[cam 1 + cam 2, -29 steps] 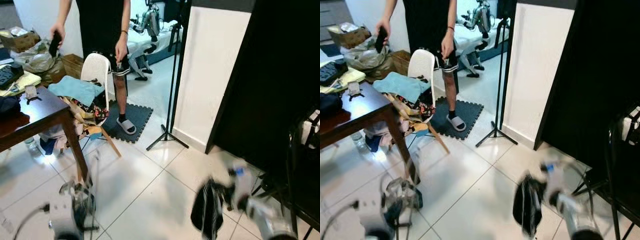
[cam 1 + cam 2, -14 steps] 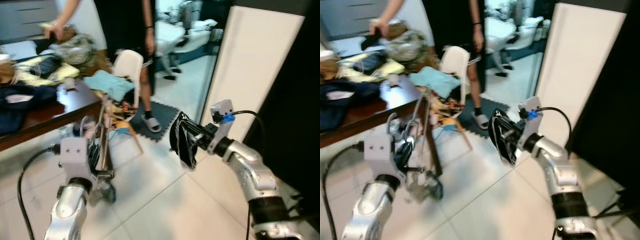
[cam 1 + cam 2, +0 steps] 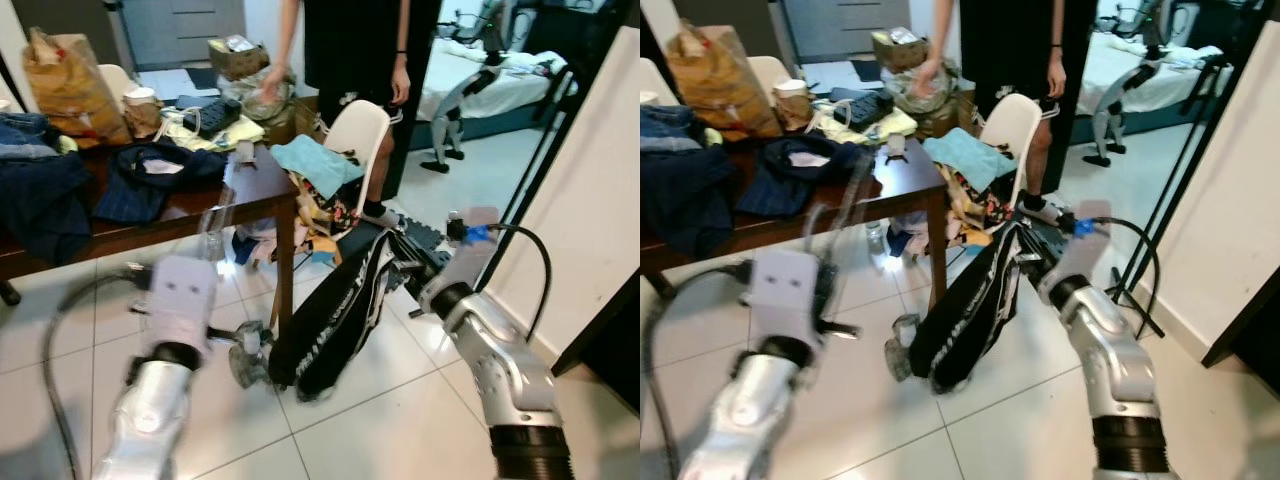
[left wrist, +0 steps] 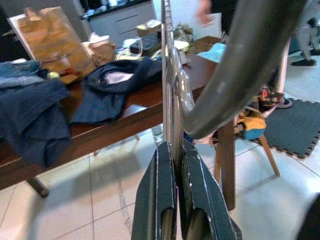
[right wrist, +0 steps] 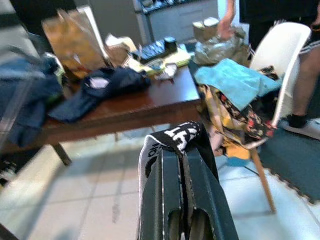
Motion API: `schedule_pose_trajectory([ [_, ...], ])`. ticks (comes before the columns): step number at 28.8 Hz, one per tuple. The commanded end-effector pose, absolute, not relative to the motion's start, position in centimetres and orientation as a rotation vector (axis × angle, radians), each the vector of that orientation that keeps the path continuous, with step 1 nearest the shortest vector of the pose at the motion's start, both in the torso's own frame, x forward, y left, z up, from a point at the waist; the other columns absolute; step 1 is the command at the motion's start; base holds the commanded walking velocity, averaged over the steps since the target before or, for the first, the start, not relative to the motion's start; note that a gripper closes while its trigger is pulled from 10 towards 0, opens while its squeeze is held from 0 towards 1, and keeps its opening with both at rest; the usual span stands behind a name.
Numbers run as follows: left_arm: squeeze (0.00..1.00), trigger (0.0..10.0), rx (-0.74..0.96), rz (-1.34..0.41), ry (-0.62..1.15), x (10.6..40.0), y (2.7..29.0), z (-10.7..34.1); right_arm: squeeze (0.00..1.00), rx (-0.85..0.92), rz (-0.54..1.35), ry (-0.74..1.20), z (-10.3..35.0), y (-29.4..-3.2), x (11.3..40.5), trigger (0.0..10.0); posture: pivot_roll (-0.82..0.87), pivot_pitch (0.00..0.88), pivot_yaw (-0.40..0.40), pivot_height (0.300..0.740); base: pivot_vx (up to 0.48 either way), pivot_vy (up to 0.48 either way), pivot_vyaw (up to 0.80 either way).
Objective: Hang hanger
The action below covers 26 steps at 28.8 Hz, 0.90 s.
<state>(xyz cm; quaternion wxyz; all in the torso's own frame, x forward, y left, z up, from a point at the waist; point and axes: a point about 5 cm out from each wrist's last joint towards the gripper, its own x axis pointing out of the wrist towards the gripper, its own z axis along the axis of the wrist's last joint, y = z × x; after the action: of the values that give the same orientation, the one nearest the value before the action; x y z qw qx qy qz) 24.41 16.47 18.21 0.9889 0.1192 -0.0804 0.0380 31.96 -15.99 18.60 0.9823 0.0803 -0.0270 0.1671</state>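
Left gripper, fingers pinched on the metal hanger, held upright before the dark wooden table, presumably for dressing. Right gripper, fingers clamped on the waistband of black shorts, draped beside the table's corner, near the hanger.

Left arm is motion-blurred, so the hanger pinched between the left gripper fingers reads only as a faint streak in the head views; its hook end runs off the frame past the fingertips. Black garment covers the right gripper fingertips, so only a fold of it shows between the fingers, and its lower end hides whatever is behind it. Person beyond the fingers is cut off below the shoulders.
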Motion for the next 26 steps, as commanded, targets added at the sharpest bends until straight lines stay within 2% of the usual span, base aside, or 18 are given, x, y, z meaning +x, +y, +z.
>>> schedule_pose_trajectory([
  [1,0.0,10.0,0.245,0.039,-0.157,24.5,16.4,18.3,0.0,0.137,0.328,-0.055,18.9,-15.7,31.9,10.0,-0.07,0.0,-0.054,0.74,0.0,0.0,0.76],
  [7,0.0,10.0,0.216,0.029,-0.136,24.5,17.2,18.3,0.0,0.105,0.333,-0.068,19.4,-15.5,31.8,10.0,-0.07,0.0,-0.051,0.74,0.0,0.0,0.76],
  [9,0.0,10.0,0.196,0.031,-0.124,24.5,17.5,18.3,0.0,0.086,0.351,-0.083,19.7,-15.2,31.8,10.0,-0.07,0.0,-0.05,0.74,0.352,0.0,0.0],
  [20,0.0,10.0,0.177,0.044,-0.117,24.6,17.6,18.2,0.0,0.03,0.4,-0.076,20.3,-14.5,32.3,10.0,-0.07,0.0,-0.051,0.74,0.48,0.0,0.0],
  [26,0.0,10.0,0.191,0.084,-0.148,25.1,18.2,19.2,0.0,0.043,0.452,-0.124,22.0,-13.0,33.3,10.0,-0.08,0.0,-0.048,0.74,0.48,0.0,0.0],
])
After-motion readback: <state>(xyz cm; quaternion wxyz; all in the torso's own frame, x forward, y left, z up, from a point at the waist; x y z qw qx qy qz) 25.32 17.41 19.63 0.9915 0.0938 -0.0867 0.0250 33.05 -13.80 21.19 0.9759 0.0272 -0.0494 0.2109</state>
